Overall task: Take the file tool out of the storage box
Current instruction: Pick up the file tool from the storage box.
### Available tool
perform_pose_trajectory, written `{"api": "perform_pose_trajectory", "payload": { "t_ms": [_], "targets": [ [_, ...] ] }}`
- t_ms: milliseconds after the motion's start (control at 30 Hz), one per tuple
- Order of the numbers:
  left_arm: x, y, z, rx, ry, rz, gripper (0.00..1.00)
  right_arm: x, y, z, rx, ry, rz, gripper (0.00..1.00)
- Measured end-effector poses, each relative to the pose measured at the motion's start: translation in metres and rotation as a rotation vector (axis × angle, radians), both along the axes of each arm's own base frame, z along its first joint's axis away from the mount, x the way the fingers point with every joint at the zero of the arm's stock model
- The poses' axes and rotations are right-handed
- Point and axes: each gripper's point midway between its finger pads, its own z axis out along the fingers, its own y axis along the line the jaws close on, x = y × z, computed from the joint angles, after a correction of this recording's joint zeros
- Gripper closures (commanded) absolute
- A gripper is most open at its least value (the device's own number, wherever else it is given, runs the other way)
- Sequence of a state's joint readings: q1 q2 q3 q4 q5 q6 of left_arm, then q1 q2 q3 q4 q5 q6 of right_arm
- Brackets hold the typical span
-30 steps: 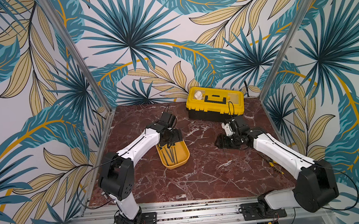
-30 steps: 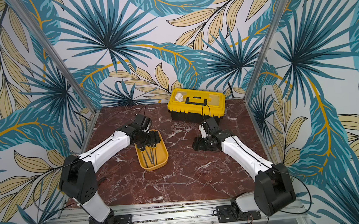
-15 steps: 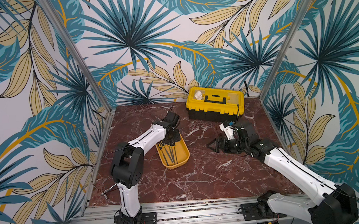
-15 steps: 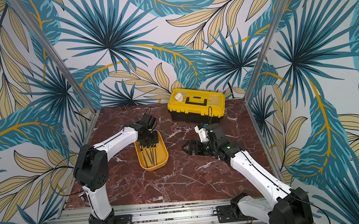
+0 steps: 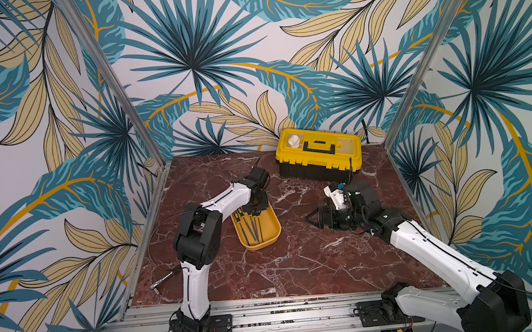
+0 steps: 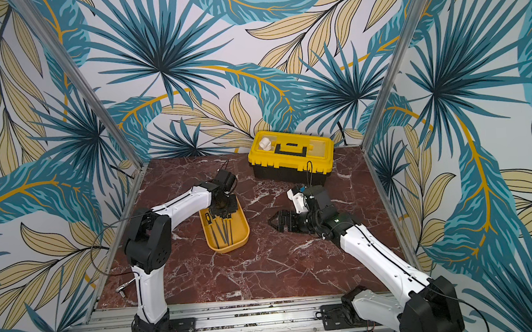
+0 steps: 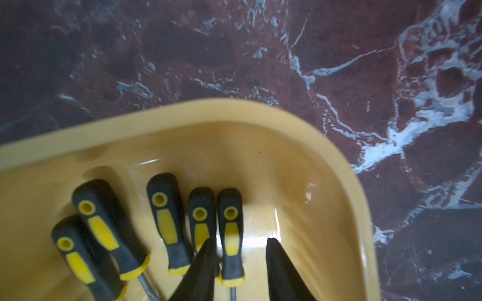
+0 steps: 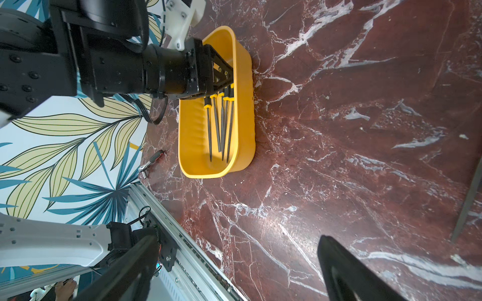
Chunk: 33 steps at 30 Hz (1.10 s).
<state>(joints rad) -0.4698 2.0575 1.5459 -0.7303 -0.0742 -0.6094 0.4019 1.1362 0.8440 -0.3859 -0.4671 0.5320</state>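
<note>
The end file tool (image 7: pixel 230 234) lies in the storage box (image 7: pixel 182 114), handle right beside its neighbour (image 7: pixel 200 221). The left gripper (image 7: pixel 238 241) straddles it, jaws apart, not pinching yet. Could easily snag both handles or drag the box. The right gripper (image 5: pixel 310 218) hangs wide open over the table (image 5: pixel 300 269), bracing nothing.

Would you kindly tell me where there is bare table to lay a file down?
Widest bare marble lies between the storage box and the front rail. A narrower strip separates the box from the right pincer. Crowded: the box's far end under the left pincer, and around the toolbox.
</note>
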Motion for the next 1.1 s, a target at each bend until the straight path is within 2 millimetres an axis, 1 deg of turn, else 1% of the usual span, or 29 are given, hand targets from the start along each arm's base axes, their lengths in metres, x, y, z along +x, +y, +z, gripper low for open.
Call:
{"api": "perform_pose_trajectory", "payload": {
  "t_ms": [33,133,300,600,767,933,1100],
  "targets": [
    [0.001,0.000,-0.003,0.003,0.005,0.000,0.66,0.000,0.000,0.000,-0.001,0.000,-0.001,0.00],
    [0.007,-0.004,-0.003,-0.001,-0.004,0.000,0.67,0.000,0.000,-0.001,-0.001,0.002,-0.002,0.00],
    [0.013,-0.006,-0.007,-0.001,-0.003,0.001,0.69,-0.003,-0.001,-0.006,-0.006,0.014,-0.001,0.00],
    [0.014,-0.006,-0.015,0.008,0.006,0.001,0.70,-0.006,-0.003,-0.009,-0.011,0.016,-0.007,0.01],
    [0.016,-0.006,-0.014,0.012,-0.002,0.001,0.80,-0.007,-0.004,-0.009,-0.012,0.012,-0.010,0.00],
    [0.019,-0.009,-0.014,0.003,-0.012,-0.011,0.86,-0.006,-0.005,-0.007,-0.015,0.002,-0.018,0.01],
    [0.021,-0.016,-0.006,-0.050,-0.026,-0.028,0.87,-0.008,-0.006,-0.005,-0.014,-0.005,-0.020,0.01]
  ]
}}
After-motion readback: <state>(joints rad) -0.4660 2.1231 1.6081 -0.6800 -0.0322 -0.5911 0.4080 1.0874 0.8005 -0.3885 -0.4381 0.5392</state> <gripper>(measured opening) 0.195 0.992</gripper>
